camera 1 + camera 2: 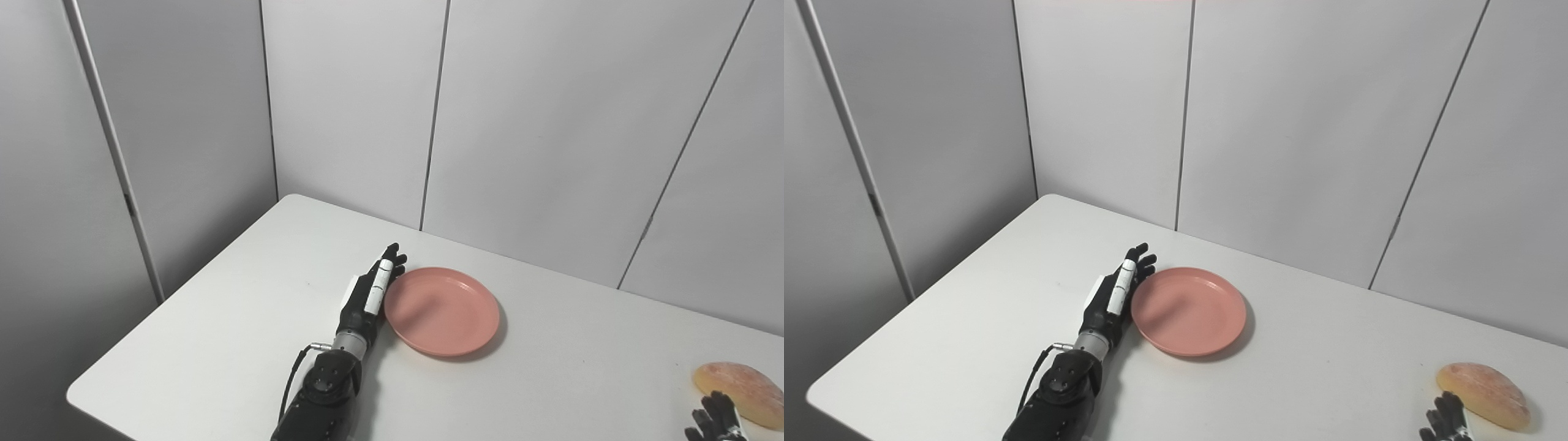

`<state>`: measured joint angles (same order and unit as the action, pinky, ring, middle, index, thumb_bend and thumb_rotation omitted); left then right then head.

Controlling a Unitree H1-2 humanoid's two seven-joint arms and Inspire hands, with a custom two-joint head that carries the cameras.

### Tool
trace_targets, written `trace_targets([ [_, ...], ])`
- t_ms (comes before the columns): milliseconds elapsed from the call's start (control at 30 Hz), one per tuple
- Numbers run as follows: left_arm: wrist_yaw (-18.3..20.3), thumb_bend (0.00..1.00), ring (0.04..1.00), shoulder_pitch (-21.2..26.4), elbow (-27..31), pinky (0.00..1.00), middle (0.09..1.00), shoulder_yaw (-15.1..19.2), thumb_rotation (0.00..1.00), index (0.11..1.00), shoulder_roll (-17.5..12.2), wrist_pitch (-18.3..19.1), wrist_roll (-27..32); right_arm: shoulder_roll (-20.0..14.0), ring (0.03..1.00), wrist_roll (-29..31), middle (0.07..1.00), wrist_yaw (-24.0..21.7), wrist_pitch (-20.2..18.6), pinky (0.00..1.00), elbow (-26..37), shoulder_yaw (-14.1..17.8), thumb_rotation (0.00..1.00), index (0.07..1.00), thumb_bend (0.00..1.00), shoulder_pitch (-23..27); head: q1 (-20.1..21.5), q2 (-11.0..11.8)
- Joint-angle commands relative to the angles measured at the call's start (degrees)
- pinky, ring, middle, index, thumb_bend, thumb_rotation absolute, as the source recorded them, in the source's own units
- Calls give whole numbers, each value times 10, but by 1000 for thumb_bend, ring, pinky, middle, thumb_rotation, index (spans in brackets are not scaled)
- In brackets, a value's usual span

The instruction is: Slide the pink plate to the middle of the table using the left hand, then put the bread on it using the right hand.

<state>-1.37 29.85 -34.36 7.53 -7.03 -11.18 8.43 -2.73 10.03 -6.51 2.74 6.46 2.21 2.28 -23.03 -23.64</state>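
Panels of pale grey wall (343, 104) close off the far side and the left, with dark seams running down between them. Below them stretches a white table (245, 318), its rounded left corner near the lower edge of the view. On it, somewhat left of the middle, lies the pink plate (442, 310), flat and right side up, with nothing on it. The left hand (369, 293) is stretched out along the plate's left rim, edge-on to the tabletop, its fingers (392, 257) straight and held side by side, pressed against or just touching the rim; it grips nothing. A black forearm and a thin cable trail back from it to the bottom edge. Well apart from the plate, at the lower right of the view, sits the bread (1482, 386), a golden oval loaf lying on the bare surface. Just beside it, at the bottom edge, only the dark fingertips of the right hand (1445, 421) show, slightly spread and close to the loaf, not around it.
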Motion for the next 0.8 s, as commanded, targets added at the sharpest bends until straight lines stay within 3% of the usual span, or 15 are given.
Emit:
trace_targets([
  [0,9,751,928,13,3,967,914,-8,1000,917,5,-3,-6,0,1000,2,983,3,-8,1000,26,-1,865,971,584,6,2,-1],
  [400,28,759,932,18,-1,952,921,-29,1000,924,14,-2,-5,0,1000,-7,980,11,-21,1000,35,-4,863,969,501,9,37,-24],
  [767,53,793,934,4,36,960,922,-46,1000,925,27,32,7,7,978,-2,952,7,-10,1000,9,-4,789,941,602,21,99,-52],
])
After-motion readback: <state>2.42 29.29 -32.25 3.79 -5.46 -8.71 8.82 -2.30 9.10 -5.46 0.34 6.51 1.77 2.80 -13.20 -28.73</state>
